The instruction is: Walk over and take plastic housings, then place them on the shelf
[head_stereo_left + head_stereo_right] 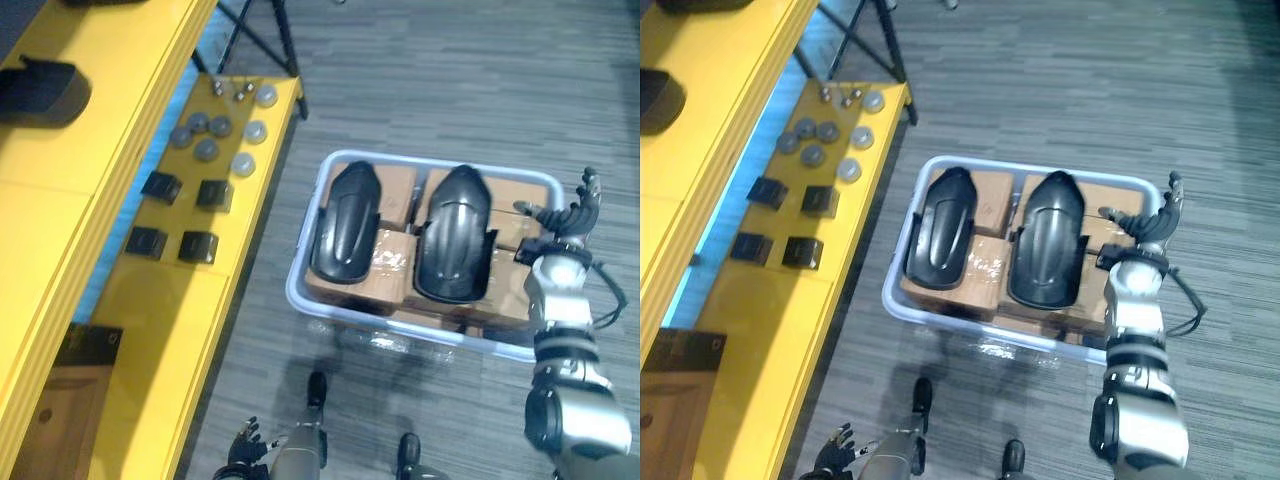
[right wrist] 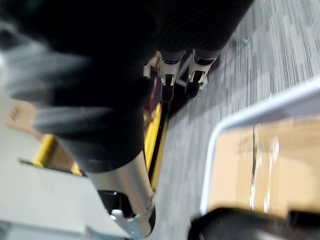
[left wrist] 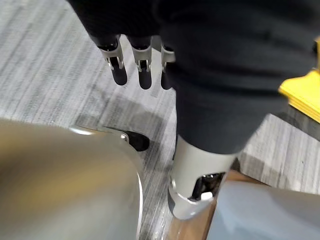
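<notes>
Two black plastic housings lie side by side, the left housing (image 1: 345,222) and the right housing (image 1: 455,232), on cardboard boxes inside a pale bin (image 1: 300,290) on the floor. My right hand (image 1: 572,215) is raised over the bin's right edge, beside the right housing and apart from it. It is open with spread fingers (image 2: 180,75) and holds nothing. My left hand (image 1: 245,450) hangs low near the floor, left of the bin, open with straight fingers (image 3: 132,65) and nothing in it.
A yellow shelf (image 1: 110,300) runs along the left, carrying small black boxes (image 1: 200,245) and several grey round caps (image 1: 215,140). A dark object (image 1: 40,90) sits on its upper level. Black tripod legs (image 1: 260,40) stand behind the shelf's end. Grey carpet surrounds the bin.
</notes>
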You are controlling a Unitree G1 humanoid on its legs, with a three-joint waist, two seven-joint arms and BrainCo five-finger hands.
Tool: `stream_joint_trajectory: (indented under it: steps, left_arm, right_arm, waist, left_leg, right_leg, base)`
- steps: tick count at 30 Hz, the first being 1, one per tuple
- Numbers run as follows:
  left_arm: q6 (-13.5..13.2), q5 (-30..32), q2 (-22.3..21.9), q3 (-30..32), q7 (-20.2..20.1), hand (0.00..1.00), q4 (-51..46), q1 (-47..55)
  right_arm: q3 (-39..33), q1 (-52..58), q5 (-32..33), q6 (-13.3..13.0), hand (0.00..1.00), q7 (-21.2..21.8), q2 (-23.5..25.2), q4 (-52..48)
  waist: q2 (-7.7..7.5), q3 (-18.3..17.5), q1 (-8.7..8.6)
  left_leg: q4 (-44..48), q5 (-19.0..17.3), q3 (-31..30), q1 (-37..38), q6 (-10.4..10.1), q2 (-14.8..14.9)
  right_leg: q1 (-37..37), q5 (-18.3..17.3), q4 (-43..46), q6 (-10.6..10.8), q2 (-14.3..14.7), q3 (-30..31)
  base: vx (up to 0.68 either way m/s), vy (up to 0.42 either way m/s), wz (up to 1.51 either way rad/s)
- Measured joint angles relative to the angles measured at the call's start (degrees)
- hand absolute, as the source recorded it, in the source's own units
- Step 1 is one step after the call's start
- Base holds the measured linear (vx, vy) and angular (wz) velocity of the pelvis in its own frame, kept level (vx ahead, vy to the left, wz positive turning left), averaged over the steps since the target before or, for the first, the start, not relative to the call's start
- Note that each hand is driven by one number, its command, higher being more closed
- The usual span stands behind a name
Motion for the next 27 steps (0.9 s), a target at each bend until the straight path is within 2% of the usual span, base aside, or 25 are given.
stream_joint_trajectory:
  steps: [1, 3, 6, 11, 14, 15, 16, 21, 27]
  left_arm:
    - [-0.3, -0.08, 0.24, -1.16, 0.47, 0.0, 0.7, -0.81]
    - [-0.39, -1.02, 0.61, -1.72, 0.72, 0.0, 2.01, -1.9]
    - [-0.35, -1.14, 0.99, -1.93, 1.24, 0.0, 4.19, -3.62]
    - [-0.28, -1.64, 1.94, -3.83, 2.22, 0.0, 6.66, -5.72]
    - [-0.33, -2.2, 2.21, -5.08, 3.09, 0.0, 8.17, -6.99]
    - [-0.51, -2.31, 2.41, -5.84, 3.64, 0.0, 8.67, -7.59]
    - [-0.73, -2.33, 2.45, -6.01, 4.31, 0.0, 8.66, -7.91]
    - [-1.38, -3.91, 2.38, -7.87, 5.86, 0.0, 8.6, -9.45]
    - [-1.98, -6.4, 1.55, -10.48, 5.83, 0.0, 8.01, -11.56]
  right_arm:
    - [1.09, -2.84, 0.71, 0.28, 0.0, 0.18, -1.19, 5.39]
    - [1.07, -5.29, 1.64, 0.95, 0.0, 0.36, -1.58, 9.96]
    - [1.16, -5.82, 3.32, 2.11, 0.0, 1.23, -2.49, 12.57]
    - [3.82, -5.87, 3.75, 2.55, 0.0, 3.23, -3.32, 14.8]
    - [5.42, -5.81, 2.93, 3.18, 0.0, 3.48, -3.02, 16.41]
    - [5.42, -5.85, 0.88, 3.72, 0.0, 3.06, -2.56, 16.72]
    - [5.44, -5.93, -1.17, 4.01, 1.0, 2.6, -1.97, 16.71]
    - [5.38, -7.2, -6.34, 5.86, 1.0, 0.29, -1.45, 19.51]
    - [6.66, -11.85, -7.79, 7.41, 1.0, 1.15, -5.61, 26.05]
  waist:
    - [0.06, 0.05, 0.5]
    - [0.05, 0.08, 0.8]
    - [0.08, 0.34, 1.5]
    - [-0.03, 0.73, 1.78]
    - [-0.09, 0.91, 1.8]
    - [-0.18, 0.96, 1.84]
    - [-0.41, 1.11, 1.93]
    - [-0.94, 1.44, 1.42]
    - [-0.89, 1.44, 1.75]
  left_leg:
    - [0.56, -0.01, -0.64, -1.21, 0.01, -0.33]
    - [1.49, -0.08, -1.22, -2.89, 0.1, -0.59]
    - [2.47, -0.1, -1.31, -4.75, 0.14, -0.61]
    - [3.07, 0.03, -0.57, -6.55, 0.27, -0.48]
    - [2.97, 0.37, 0.13, -6.6, 0.49, -0.47]
    - [2.47, 0.75, 0.53, -6.6, 0.57, -0.32]
    - [1.62, 1.2, 1.06, -6.6, 0.62, -0.2]
    - [-2.36, 4.16, 1.12, -6.69, 0.61, -0.3]
    - [-4.4, 6.58, -0.54, -10.22, 0.67, -0.63]
  right_leg:
    - [-0.93, -0.45, 0.8, 0.6, -0.14, 0.0]
    - [-2.11, -0.66, 1.34, 0.81, -0.2, 0.03]
    - [-4.26, -0.74, 2.7, 0.9, -0.3, 0.19]
    - [-6.1, -0.87, 2.66, 0.84, -0.33, 0.65]
    - [-6.41, -1.14, 2.36, 1.07, -0.32, 1.81]
    - [-6.82, -1.14, 2.26, 1.07, -0.31, 2.01]
    - [-7.43, -1.14, 2.15, 1.07, -0.33, 2.16]
    - [-8.34, -1.12, 0.44, 1.04, -0.33, 1.94]
    - [-12.19, -0.99, 0.83, 0.85, -0.32, 0.66]
  base:
    - [-0.07, 0.034, 0.22]
    - [-0.07, 0.029, 0.15]
    - [-0.07, 0.024, -0.02]
    - [-0.09, 0.005, -0.12]
    - [-0.07, -0.007, -0.14]
    - [-0.05, -0.009, -0.17]
    - [-0.05, -0.01, -0.17]
    - [-0.04, -0.008, -0.01]
    - [-0.04, 0.01, 0.11]
